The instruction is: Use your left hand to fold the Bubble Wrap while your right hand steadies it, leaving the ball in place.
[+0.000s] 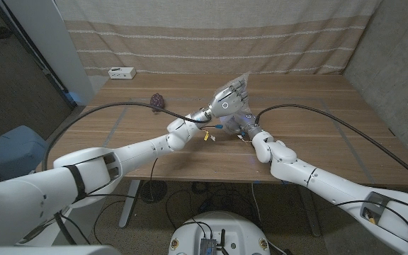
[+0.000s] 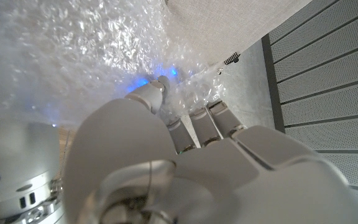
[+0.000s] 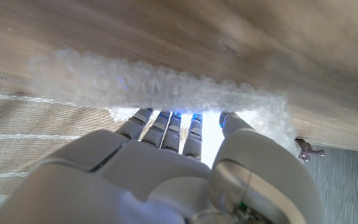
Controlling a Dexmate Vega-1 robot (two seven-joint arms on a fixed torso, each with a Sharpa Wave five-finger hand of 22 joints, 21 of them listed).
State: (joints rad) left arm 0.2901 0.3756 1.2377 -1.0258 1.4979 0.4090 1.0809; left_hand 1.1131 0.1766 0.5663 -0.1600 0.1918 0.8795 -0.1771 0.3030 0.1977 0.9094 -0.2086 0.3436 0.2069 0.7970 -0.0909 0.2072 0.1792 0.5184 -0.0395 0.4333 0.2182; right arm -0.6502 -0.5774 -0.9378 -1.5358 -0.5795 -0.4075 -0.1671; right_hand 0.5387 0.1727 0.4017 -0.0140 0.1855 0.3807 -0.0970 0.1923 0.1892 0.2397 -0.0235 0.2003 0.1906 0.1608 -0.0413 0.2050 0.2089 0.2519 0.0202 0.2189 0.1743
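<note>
Bubble Wrap [image 1: 234, 91] sits mid-table toward the far edge, well to the right of the ball [image 1: 157, 101], which lies bare on the wooden table [image 1: 317, 120] and apart from the sheet. Left hand [image 1: 224, 104] has one side of the wrap lifted up off the table; in the left wrist view its fingers [image 2: 194, 121] and thumb are buried in the crinkled film [image 2: 73, 56], so it reads as pinching or gripping a fold, mid-flip. Right hand [image 1: 247, 127] is low, just beside the wrap's near edge; in the right wrist view its fingertips [image 3: 166, 121] lie against or tuck under the sheet's edge [image 3: 160, 87], fingers close together, pressing rather than gripping as far as I can tell. Risks from here: the film is light and slick, so if the right hand's pressure is only on the rim, the whole sheet could drag toward the left hand instead of creasing. The left pinch looks shallow; the film could slip out and spring flat. Both hands are crowded at the same corner, so a wide sweep could knock the fingers together. A fold swung toward the ball side could brush the ball and roll it, though it lies well off. A white box [image 1: 121, 71] sits at the far edge beyond the ball, out of the way.
</note>
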